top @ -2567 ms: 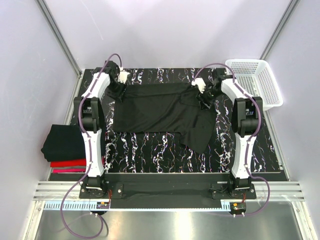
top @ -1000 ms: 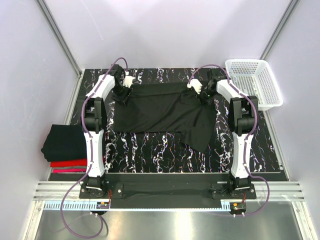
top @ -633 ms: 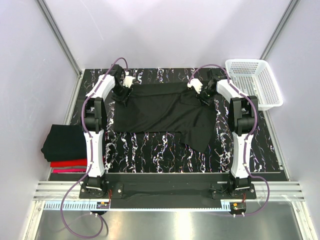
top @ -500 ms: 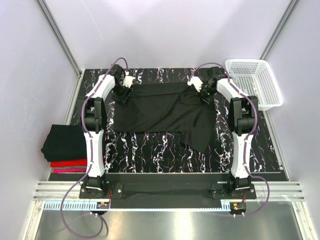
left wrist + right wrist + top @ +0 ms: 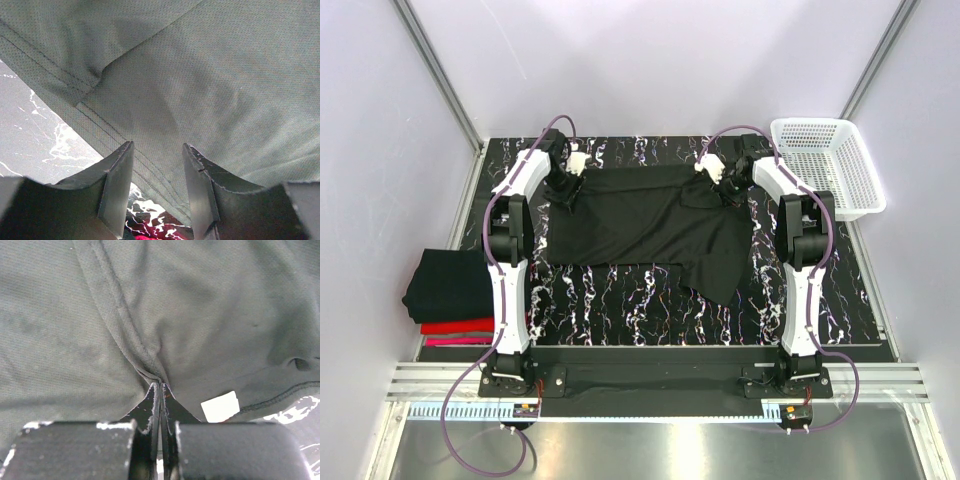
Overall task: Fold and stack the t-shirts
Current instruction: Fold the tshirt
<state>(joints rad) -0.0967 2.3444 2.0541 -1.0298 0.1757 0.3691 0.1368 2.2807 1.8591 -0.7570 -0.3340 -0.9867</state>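
Observation:
A black t-shirt (image 5: 650,222) lies spread out on the dark marbled table (image 5: 640,310), with one sleeve hanging toward the near right. My left gripper (image 5: 566,186) is at its far left corner. In the left wrist view it (image 5: 158,186) is open, and its fingers (image 5: 118,186) straddle the stitched hem of the shirt (image 5: 210,75). My right gripper (image 5: 725,191) is at the far right by the collar. In the right wrist view it (image 5: 160,386) is shut on a raised fold of the shirt (image 5: 60,340), next to the white neck label (image 5: 220,406).
A stack of folded t-shirts (image 5: 450,285), black over red and pink, sits at the table's left edge. A white mesh basket (image 5: 830,165) stands at the far right. Purple walls and metal frame posts enclose the table.
My right gripper has closed onto the cloth near the collar. Both grippers shifted slightly inward earlier. The left gripper stays open.

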